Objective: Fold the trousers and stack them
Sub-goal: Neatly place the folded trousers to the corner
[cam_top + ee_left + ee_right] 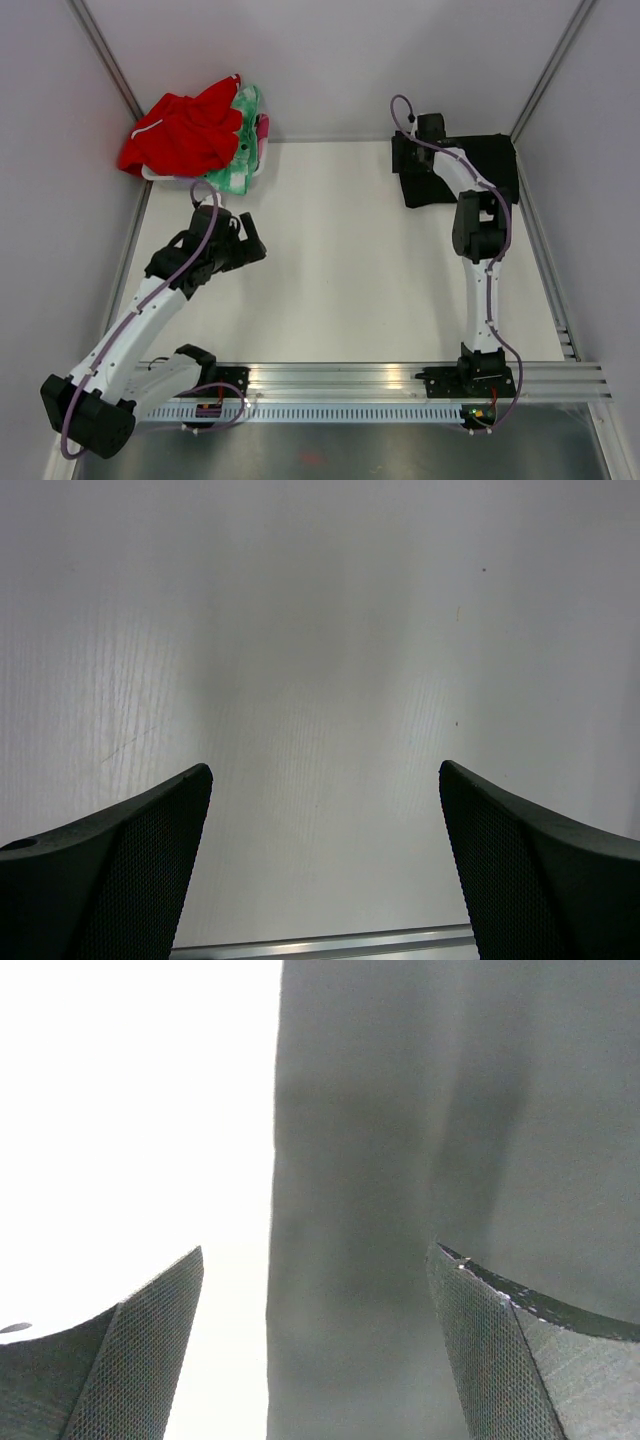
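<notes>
Trousers (450, 1110) beneath right tool (315, 1250) (agape, empty)

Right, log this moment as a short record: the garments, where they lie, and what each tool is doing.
trousers: black, folded into a flat block at the far right corner of the table
right tool: open, over an edge of the trousers, holding nothing
left tool: open, over bare table, holding nothing
red garment: heaped at the far left corner
green-and-pink cloth: bunched against the red garment's right side
</notes>
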Robot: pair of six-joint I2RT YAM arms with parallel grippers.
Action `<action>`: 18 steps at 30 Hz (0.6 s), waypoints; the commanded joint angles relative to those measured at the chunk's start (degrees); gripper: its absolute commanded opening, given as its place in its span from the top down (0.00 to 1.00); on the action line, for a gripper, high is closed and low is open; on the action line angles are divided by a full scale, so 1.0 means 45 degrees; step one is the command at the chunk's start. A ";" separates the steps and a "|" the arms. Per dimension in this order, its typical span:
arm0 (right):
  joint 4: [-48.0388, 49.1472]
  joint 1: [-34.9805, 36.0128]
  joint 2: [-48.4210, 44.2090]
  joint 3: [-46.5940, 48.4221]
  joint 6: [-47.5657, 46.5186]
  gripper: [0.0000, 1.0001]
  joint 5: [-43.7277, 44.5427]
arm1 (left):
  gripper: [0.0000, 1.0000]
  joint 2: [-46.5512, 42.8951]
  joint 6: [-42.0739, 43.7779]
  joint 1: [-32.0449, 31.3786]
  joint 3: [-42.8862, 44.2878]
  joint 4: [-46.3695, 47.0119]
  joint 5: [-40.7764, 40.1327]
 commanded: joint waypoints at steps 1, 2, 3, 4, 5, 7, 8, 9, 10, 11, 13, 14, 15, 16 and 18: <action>0.0335 0.0770 -0.3386 -0.0709 0.0275 0.02 -0.2350 | 0.00 0.0034 0.0531 0.0310 0.1035 0.0862 0.0387; 0.0704 0.1003 -0.4494 -0.1005 0.0275 0.02 -0.2331 | 0.00 -0.0024 0.0551 0.0369 0.1055 0.1619 0.0508; 0.0940 0.1083 -0.5085 -0.1337 0.0352 0.02 -0.2369 | 0.00 -0.0083 0.0532 0.0602 0.1113 0.1936 0.0586; 0.1136 0.1103 -0.6193 -0.1978 0.0527 0.02 -0.2563 | 0.00 -0.0103 0.0532 0.0817 0.1172 0.2210 0.0916; 0.1447 0.1123 -0.6688 -0.2255 0.0780 0.02 -0.2778 | 0.00 -0.0084 0.0570 0.1013 0.1230 0.2773 0.1170; 0.1567 0.1103 -0.8148 -0.3076 0.1289 0.02 -0.3168 | 0.00 0.0091 0.0803 0.1754 0.1503 0.3168 0.2026; 0.1645 0.1103 -0.8602 -0.3368 0.1445 0.02 -0.3538 | 0.00 0.0170 0.0882 0.1950 0.1659 0.3208 0.2303; 0.1607 0.1103 -0.9090 -0.3681 0.1582 0.02 -0.3638 | 0.00 0.0267 0.1018 0.2300 0.1931 0.3247 0.2596; 0.1529 0.1103 -0.9946 -0.4283 0.1874 0.02 -0.3639 | 0.00 0.0384 0.1368 0.2439 0.2050 0.3325 0.3043; 0.1432 0.1103 -1.0399 -0.4657 0.1993 0.02 -0.3658 | 0.00 0.0443 0.1526 0.2556 0.2187 0.3384 0.3203; 0.1663 0.1103 -1.1917 -0.6275 0.2324 0.02 -0.3659 | 0.00 0.0541 0.1781 0.2772 0.2636 0.3365 0.3456; 0.1742 0.1103 -1.2391 -0.6862 0.2364 0.02 -0.3601 | 0.00 0.0561 0.1859 0.2792 0.2753 0.3346 0.3516; 0.1878 0.1103 -1.2937 -0.8105 0.2404 0.02 -0.3484 | 0.00 0.0503 0.1937 0.2792 0.2890 0.3249 0.3633; 0.2170 0.1103 -1.3967 -0.8775 0.2520 0.02 -0.3405 | 0.00 0.0406 0.2131 0.2792 0.2852 0.3190 0.4059; 0.2270 0.1103 -1.4969 -1.0372 0.2657 0.02 -0.2959 | 0.00 -0.0062 0.2289 0.2811 0.2465 0.3073 0.4316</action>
